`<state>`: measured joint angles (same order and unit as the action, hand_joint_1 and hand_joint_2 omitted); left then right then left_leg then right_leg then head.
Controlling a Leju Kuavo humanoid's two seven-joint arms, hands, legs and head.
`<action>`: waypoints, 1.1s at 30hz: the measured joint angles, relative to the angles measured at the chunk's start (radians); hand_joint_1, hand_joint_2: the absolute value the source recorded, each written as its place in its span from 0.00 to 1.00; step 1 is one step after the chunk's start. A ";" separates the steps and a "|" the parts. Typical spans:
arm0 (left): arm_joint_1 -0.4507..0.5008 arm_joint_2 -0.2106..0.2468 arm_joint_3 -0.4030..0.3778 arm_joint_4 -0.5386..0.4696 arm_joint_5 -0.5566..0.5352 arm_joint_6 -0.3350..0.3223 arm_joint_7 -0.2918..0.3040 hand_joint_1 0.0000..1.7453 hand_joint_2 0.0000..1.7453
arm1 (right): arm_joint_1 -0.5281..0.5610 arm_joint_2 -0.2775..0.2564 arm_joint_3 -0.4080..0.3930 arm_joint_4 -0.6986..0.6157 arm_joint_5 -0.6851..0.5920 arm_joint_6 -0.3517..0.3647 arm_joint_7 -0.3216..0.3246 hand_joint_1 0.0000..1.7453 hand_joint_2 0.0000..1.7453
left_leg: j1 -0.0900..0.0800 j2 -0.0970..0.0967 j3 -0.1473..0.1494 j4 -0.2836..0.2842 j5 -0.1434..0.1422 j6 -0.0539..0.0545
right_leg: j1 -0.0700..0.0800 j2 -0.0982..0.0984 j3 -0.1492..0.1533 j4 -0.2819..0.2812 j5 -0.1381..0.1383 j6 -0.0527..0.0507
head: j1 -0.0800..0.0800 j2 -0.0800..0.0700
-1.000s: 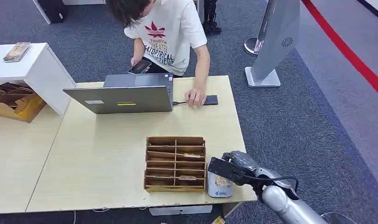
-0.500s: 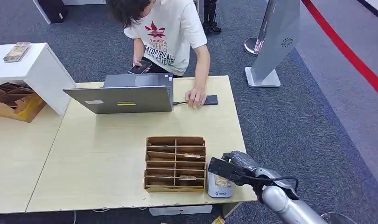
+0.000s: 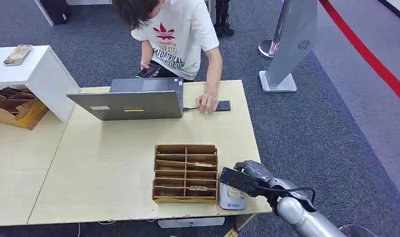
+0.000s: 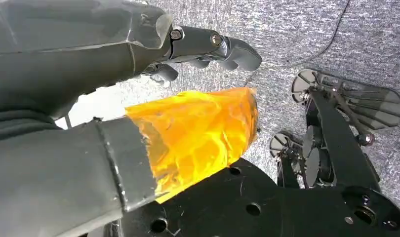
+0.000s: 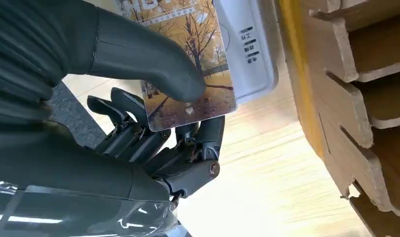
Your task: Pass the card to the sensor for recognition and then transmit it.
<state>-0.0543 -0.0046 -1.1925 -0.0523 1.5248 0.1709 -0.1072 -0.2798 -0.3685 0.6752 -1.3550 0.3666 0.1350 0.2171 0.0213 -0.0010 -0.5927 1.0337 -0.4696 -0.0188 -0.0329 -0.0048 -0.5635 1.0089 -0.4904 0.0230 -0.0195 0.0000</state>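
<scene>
The card, printed with yellow autumn trees, is pinched between the thumb and fingers of my right hand. It lies flat over the white sensor. In the head view my right hand hovers at the table's near right corner, with the card on top of the sensor. That sensor stands just right of the wooden slotted rack. My left hand hangs over the carpet holding nothing, its fingers apart and an orange wrap on its thumb.
Across the table a person sits behind an open laptop, one hand on a dark device, the other holding a phone. A white cabinet and a wooden box stand at the left. The table's right edge is close to the sensor.
My right hand with the card has sunk very slightly onto the sensor. The person's hand with the phone has shifted a little.
</scene>
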 joint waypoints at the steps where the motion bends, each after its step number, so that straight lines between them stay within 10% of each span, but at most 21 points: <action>1: 0.000 0.000 0.000 0.000 0.000 0.000 0.000 0.00 0.00 | 0.000 0.000 0.000 0.000 0.000 0.000 0.000 1.00 1.00 | 0.000 0.000 0.000 0.000 0.000 0.000 | 0.000 0.000 0.000 0.000 0.000 0.000 | 0.000 0.000; 33: 0.005 -0.005 0.000 0.000 0.000 0.007 -0.010 0.00 0.00 | 0.020 -0.023 0.001 -0.013 -0.004 -0.017 0.000 1.00 1.00 | 0.000 0.000 0.000 0.000 0.000 0.000 | 0.000 0.000 0.000 0.000 0.000 0.000 | 0.000 0.000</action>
<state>-0.0488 -0.0099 -1.1925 -0.0523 1.5248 0.1778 -0.1167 -0.2601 -0.3918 0.6760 -1.3676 0.3624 0.1183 0.2171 0.0213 -0.0009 -0.5926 1.0338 -0.4697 -0.0187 -0.0329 -0.0047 -0.5635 1.0088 -0.4904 0.0230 -0.0195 0.0000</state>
